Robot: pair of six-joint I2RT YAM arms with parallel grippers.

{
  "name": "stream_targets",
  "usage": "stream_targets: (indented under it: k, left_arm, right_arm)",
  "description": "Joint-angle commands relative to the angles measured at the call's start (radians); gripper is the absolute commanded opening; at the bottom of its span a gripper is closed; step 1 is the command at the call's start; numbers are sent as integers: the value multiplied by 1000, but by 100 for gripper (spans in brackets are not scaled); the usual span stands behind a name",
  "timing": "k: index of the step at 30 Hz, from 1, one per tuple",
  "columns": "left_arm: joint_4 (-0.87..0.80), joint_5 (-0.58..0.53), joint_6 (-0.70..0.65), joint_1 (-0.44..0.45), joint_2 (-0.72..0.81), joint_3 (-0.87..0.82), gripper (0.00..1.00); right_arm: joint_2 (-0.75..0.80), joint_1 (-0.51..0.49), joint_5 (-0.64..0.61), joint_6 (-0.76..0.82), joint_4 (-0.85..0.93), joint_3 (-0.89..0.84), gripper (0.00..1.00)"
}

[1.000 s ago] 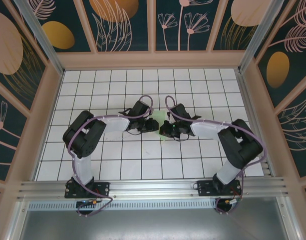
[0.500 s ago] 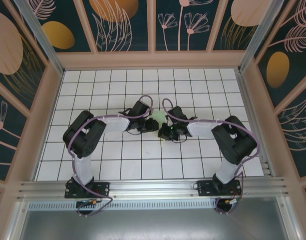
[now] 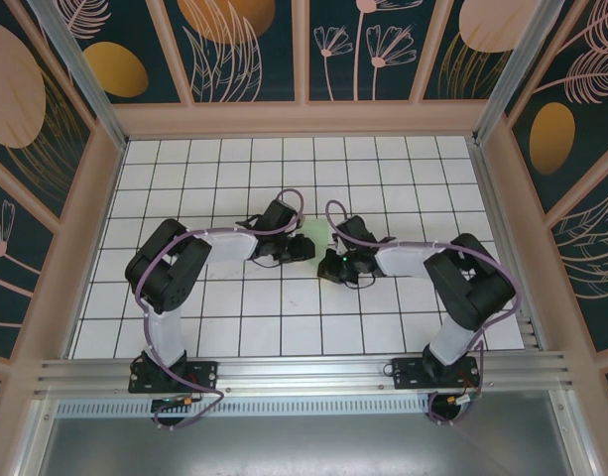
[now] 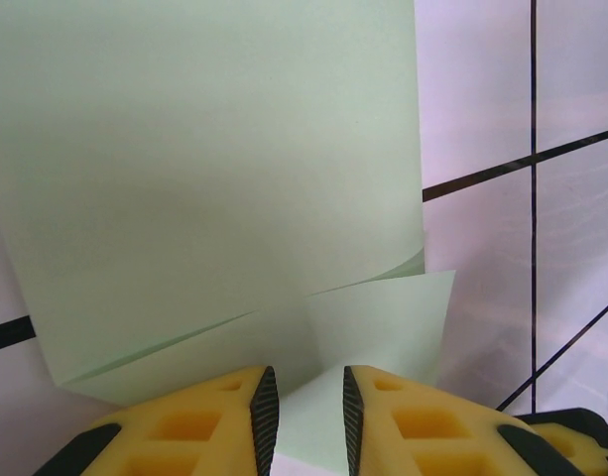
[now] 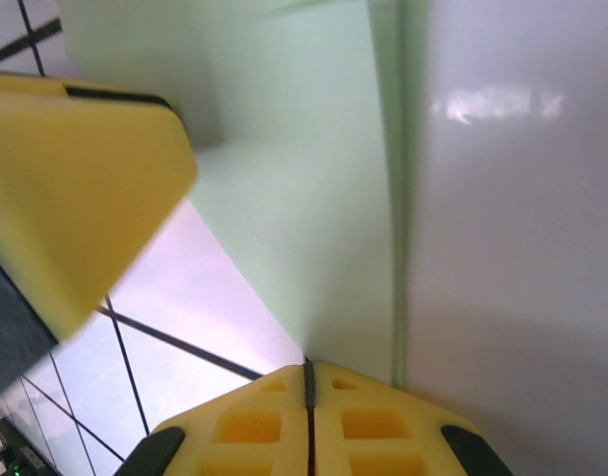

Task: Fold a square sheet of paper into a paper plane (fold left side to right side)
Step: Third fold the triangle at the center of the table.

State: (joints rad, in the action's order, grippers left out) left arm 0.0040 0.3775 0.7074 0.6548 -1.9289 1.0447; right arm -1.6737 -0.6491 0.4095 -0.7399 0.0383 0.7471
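Note:
The square sheet of paper (image 3: 316, 236) is pale mint green and lies partly folded at the middle of the grid floor between both grippers. In the left wrist view a big flap of the paper (image 4: 204, 178) curves over a lower layer. My left gripper (image 4: 307, 416) stands over the paper's near edge, jaws a little apart with paper showing in the gap. From above, the left gripper (image 3: 305, 248) is at the paper's left side. My right gripper (image 5: 307, 372) is shut, and a corner of the paper (image 5: 304, 178) runs into the seam between its fingertips. From above, the right gripper (image 3: 328, 263) is at the paper's near right.
A yellow finger of the left gripper (image 5: 75, 188) hangs close at the upper left of the right wrist view. Wooden walls (image 3: 304, 119) ring the white grid floor (image 3: 284, 317). The arms' bases sit on the metal rail (image 3: 304, 372) at the near edge.
The right arm's wrist has shifted slightly toward the near side while staying at the paper. The left arm has not visibly moved.

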Motion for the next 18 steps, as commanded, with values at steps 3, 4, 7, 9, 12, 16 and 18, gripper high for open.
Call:
stream_targets:
  k: [3,4,7,9,12,16,18]
  left_arm:
    - [-55,-64,-5,-2,-67,-5,28]
    - [-55,-66,-5,-2,-65,-5,29]
    - [-55,-62,-5,-2,-58,-3,28]
    - [-45,-48,-3,-3,-44,-1,29]
    - [-48,-23,-5,-2,-15,17,32]
    - [-69,-1,-14,-7,43,64,38]
    - [-77,8,-15,-13,74,83,42]
  right_arm:
    - [63,8,-12,-24,97,-98,9]
    - [71,9,-11,-20,100,-105,9]
    - [85,18,-9,-5,113,-113,9]
    - [107,22,-14,18,112,-104,9]
    - [165,30,-37,72,116,-74,9]
    - [248,66,-78,145,132,-48,10]
    - [285,95,-73,178,119,-50,13]
